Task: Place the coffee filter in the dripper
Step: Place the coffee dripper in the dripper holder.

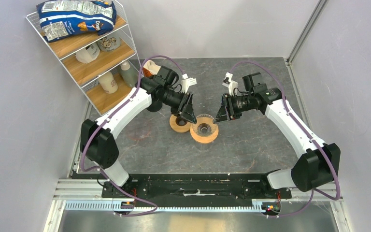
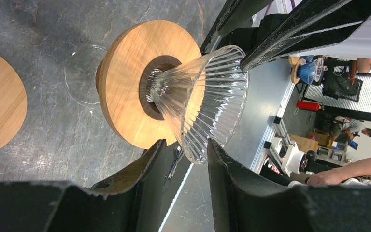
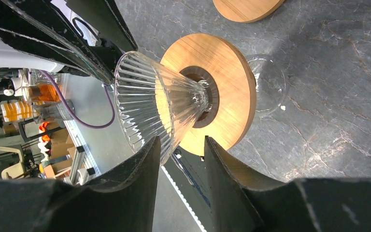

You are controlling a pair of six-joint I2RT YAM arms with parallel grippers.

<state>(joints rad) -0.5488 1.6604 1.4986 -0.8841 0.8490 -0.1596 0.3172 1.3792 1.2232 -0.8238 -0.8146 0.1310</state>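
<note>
The coffee filter, a ribbed clear glass cone in the dripper's round wooden collar, stands upright mid-table. My left gripper (image 1: 191,116) sits at its left side and my right gripper (image 1: 220,116) at its right. In the left wrist view the coffee filter has its glass rim between the tips of my left gripper (image 2: 186,142), touching one finger (image 2: 232,179), with a gap to the other. In the right wrist view the coffee filter has its rim against one finger (image 3: 140,174) of my right gripper (image 3: 181,140). Both grippers are partly open.
A bare wooden ring (image 1: 178,124) lies just left of the dripper, under the left gripper. A wire shelf (image 1: 92,53) with bottles and a blue chip bag (image 1: 75,17) stands at the back left. An orange-and-white packet (image 1: 148,71) peeks out behind the left arm.
</note>
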